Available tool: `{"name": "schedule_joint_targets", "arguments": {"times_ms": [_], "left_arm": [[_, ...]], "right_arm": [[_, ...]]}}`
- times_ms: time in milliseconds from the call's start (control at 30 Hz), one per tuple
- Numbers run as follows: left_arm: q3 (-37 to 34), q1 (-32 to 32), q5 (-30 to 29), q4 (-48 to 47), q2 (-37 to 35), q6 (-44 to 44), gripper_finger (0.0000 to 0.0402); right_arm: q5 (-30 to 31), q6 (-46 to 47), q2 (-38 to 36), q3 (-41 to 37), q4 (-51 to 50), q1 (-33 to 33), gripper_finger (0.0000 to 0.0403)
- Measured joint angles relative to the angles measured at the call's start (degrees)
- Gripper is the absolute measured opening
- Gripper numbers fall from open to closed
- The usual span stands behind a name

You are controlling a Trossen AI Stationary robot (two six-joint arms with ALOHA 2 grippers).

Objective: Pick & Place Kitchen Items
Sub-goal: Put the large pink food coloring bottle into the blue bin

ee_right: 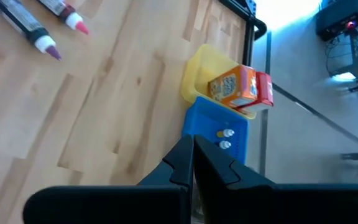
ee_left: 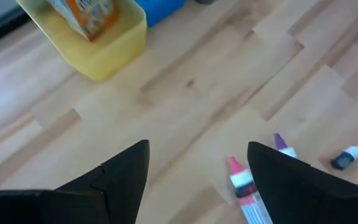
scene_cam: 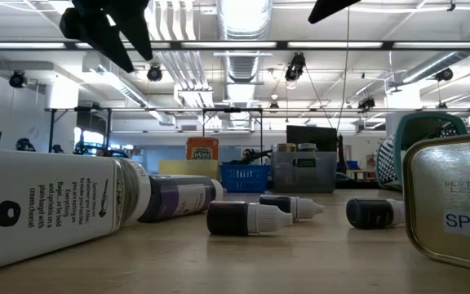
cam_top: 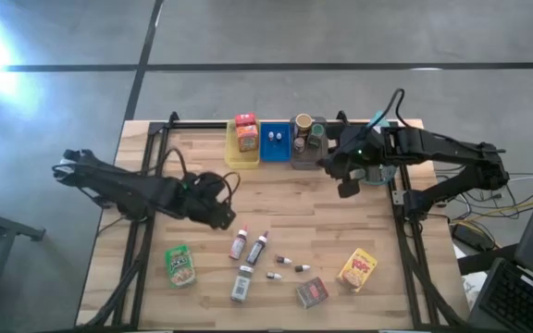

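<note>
- Over the middle of the wooden surface (cam_top: 276, 208), the left gripper (cam_top: 222, 215) hangs with its fingers spread apart and nothing between them.
- Just beyond it lie a red-tipped bottle (cam_top: 239, 243) and a purple-tipped bottle (cam_top: 258, 247), side by side on the planks.
- Nearby sit tiny vials (cam_top: 290, 265), a white-labelled jar (cam_top: 241, 282) on its side, a green pouch (cam_top: 180, 265), a dark tin (cam_top: 312, 292) and a yellow snack pouch (cam_top: 358, 269).
- Along the far edge stand three trays in a row: a yellow tray (cam_top: 232, 155) holding a red and an orange snack box (cam_top: 245, 133), a blue tray (cam_top: 274, 153) with two small white vials, and a grey tray (cam_top: 302, 163) with a brown cup (cam_top: 303, 124) and a small jar (cam_top: 317, 133).
- Above the surface beside the grey tray, the right gripper (cam_top: 348, 186) is closed tight and carries nothing.
- Both dark arms reach inward from the sides, the left low and stretched across, the right bent at the elbow.
- Around the surface is grey concrete floor; the low view shows an open hall with ceiling strip lights and ducts.
</note>
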Motion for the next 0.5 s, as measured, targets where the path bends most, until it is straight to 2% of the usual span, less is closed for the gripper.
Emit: {"name": "schedule_joint_targets", "arguments": {"times_ms": [367,500], "left_arm": [[3.1,-3.7,2.6,-2.1,5.8,-9.3,0.0277],[2.8,-4.0,3.6,-2.2,7.3,-11.9,0.0277]], "right_arm": [[-0.3,-2.8,0.0,0.0,-0.5,-3.7,0.0008],[-3.7,-3.4,0.0,-0.1,-0.4,-4.8,0.0008]]}}
